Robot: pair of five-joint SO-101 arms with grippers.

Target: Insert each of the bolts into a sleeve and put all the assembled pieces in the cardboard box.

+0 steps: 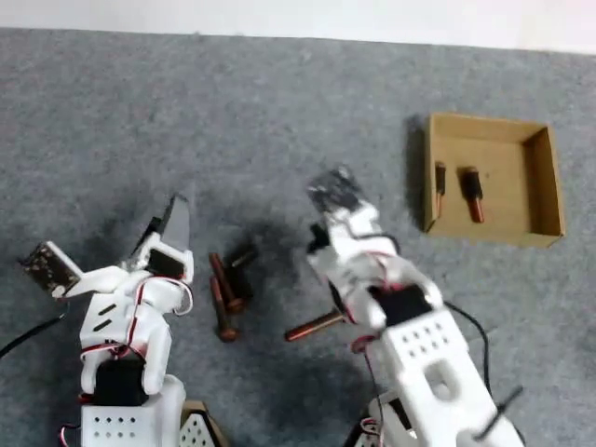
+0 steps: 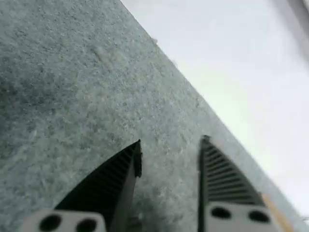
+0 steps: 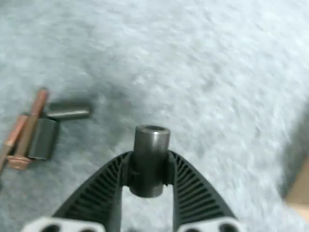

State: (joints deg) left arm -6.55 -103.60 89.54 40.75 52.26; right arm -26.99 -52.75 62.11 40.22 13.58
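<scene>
The sleeve (image 3: 152,140) sits clamped in the right gripper (image 3: 149,166). The fingers are closed on its lower half, so the open end stands clear of the fingertips. In the high view the right gripper (image 1: 333,194) hangs over the grey mat (image 1: 140,121), between the pile of bolts (image 1: 223,293) and the cardboard box (image 1: 486,128). Two finished pieces (image 1: 473,196) lie inside the box. The left gripper (image 2: 172,142) is partly open with nothing between its fingers, and in the high view it is close to the pile.

The step in hand looks like mating a bolt with this sleeve. To do it well, the left gripper should take a bolt near its head and leave the shank free. The loose bolt (image 1: 312,326) lying apart beside the right arm looks the easier pick — those in the pile lie tight together with a spare sleeve against them. The right arm should hold the sleeve steady, open end turned toward the incoming bolt. The two axes need lining up before any push — a small tilt will likely jam the tip on the rim. Slide slowly, and release only once the shank is seated.
</scene>
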